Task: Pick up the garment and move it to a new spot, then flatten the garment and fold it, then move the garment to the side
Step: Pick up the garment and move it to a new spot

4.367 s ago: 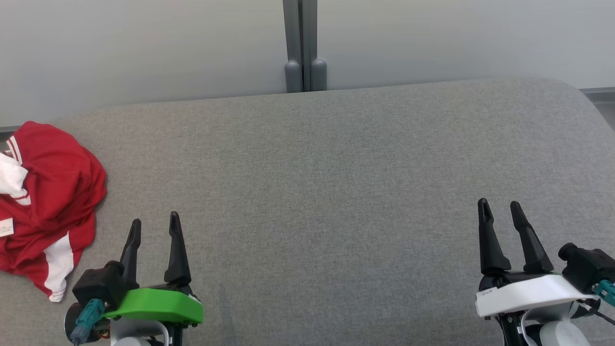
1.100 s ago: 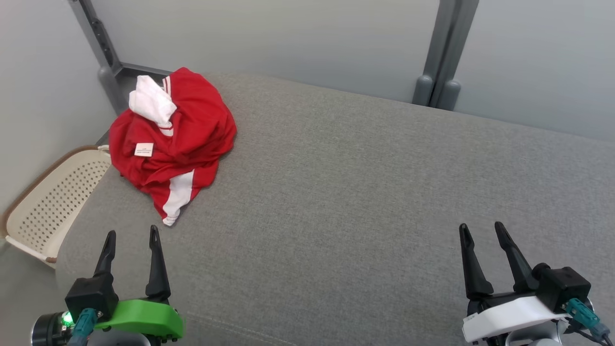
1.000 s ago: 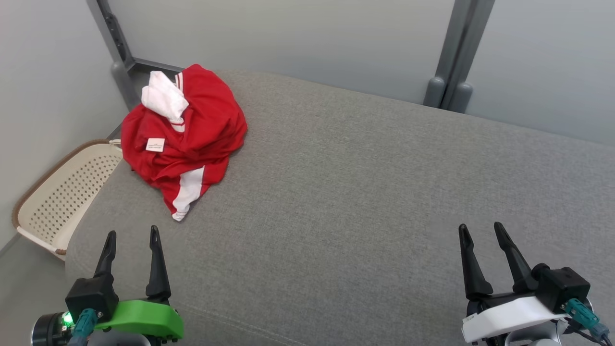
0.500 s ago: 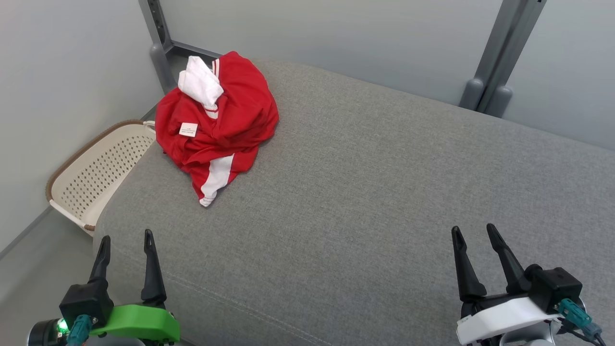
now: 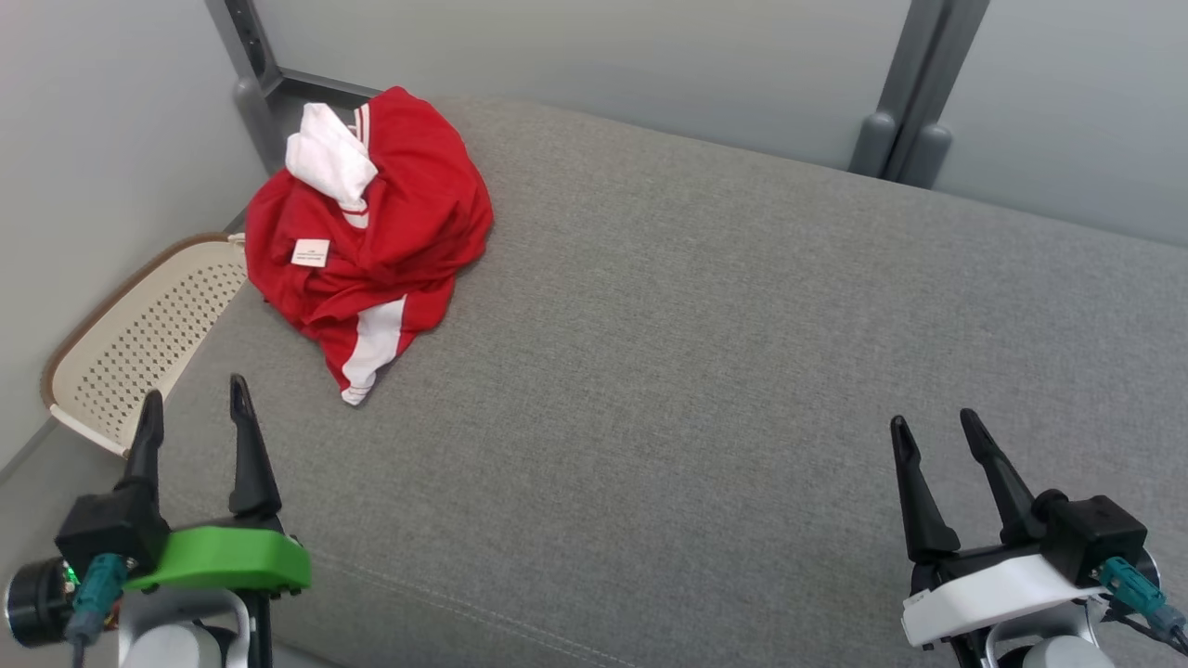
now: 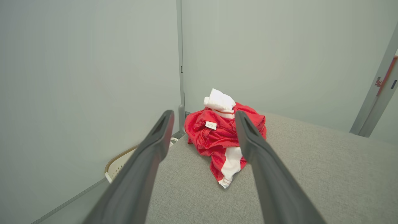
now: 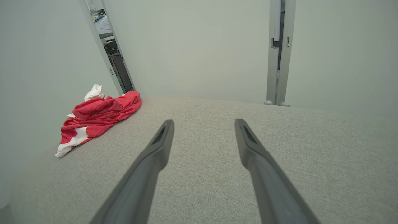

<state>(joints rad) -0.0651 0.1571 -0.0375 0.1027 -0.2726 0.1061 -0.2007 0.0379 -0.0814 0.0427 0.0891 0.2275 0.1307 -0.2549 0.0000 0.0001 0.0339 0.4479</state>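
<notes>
Pale partition walls (image 5: pixel 603 56) close in a broad grey upholstered surface (image 5: pixel 705 353), where a crumpled red-and-white garment (image 5: pixel 390 232) waits in the far left corner.

Heaped by the surface's left edge, near a perforated cream basket (image 5: pixel 139 343) standing beside it, the garment runs roughly from the back corner toward the robot, its white-striped end (image 5: pixel 371 348) trailing nearest. It lies ahead and slightly right of the left gripper (image 5: pixel 195 390), whose two dark fingers stand apart, holding nothing; in the left wrist view the heap sits framed between them. The right gripper (image 5: pixel 934 419), fingers likewise spread and empty, hovers well apart across the surface, so the left arm looks the nearer for the first pick-up, a reach forward along the garment's length. A small white label (image 5: pixel 310 252) shows on the red cloth.
</notes>
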